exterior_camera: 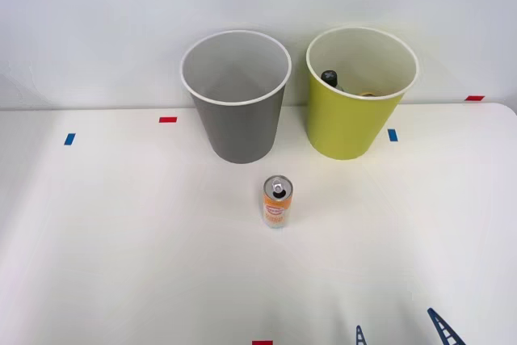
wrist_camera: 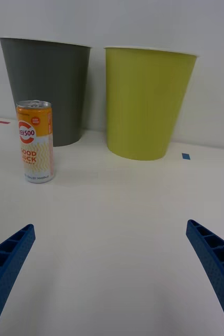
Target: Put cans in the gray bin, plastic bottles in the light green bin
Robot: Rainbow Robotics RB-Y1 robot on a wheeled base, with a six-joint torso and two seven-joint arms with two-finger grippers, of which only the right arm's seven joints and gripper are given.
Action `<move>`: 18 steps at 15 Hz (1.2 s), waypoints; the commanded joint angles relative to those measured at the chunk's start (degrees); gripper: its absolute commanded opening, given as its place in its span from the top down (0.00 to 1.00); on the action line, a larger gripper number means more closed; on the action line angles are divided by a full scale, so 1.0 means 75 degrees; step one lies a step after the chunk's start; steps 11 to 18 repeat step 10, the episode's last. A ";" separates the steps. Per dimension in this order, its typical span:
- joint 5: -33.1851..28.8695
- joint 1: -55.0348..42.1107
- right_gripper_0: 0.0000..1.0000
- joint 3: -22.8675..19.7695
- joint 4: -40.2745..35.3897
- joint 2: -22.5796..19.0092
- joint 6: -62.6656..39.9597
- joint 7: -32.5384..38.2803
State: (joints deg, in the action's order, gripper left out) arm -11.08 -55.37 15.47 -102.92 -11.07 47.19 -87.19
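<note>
The orange-and-white can (exterior_camera: 277, 201) stands upright on the white surface (exterior_camera: 121, 240), silver pull-tab top up, alone in open room in front of the two bins. It sits nearer the gray bin (exterior_camera: 237, 94) than the light green bin (exterior_camera: 359, 90), just ahead of the gap between them and touching neither. From my wrist it (wrist_camera: 35, 141) shows an orange band at the top with white lettering, a red ring mark, and a paler lower half with orange print and a fine wavy pattern.

Bare surface lies all around the can, with a wide stretch between it and me. My fingers (wrist_camera: 112, 273) are spread wide apart, one blue ribbed tip (wrist_camera: 7, 260) on each side of my view, holding nothing; the can stands well ahead of them and off toward one finger rather than centred between them. In the front view my fingertips (exterior_camera: 443, 326) show at the near edge, on the right.

Both bins stand side by side at the far edge of the surface, close against the pale wall, rims apart. The gray bin looks pale inside with nothing visible in it. The light green bin holds something dark against its inner wall, and I cannot tell what it is.

Small red (exterior_camera: 167, 119) and blue (exterior_camera: 69, 139) tape marks dot the surface beside the bins.
</note>
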 commanded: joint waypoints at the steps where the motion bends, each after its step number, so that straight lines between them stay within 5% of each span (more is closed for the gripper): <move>1: 0.0000 0.0000 0.00 0.0000 0.0000 0.0000 0.0001 0.0000; 18: 0.0000 0.0000 0.00 0.0000 0.0000 0.0000 0.0001 0.0000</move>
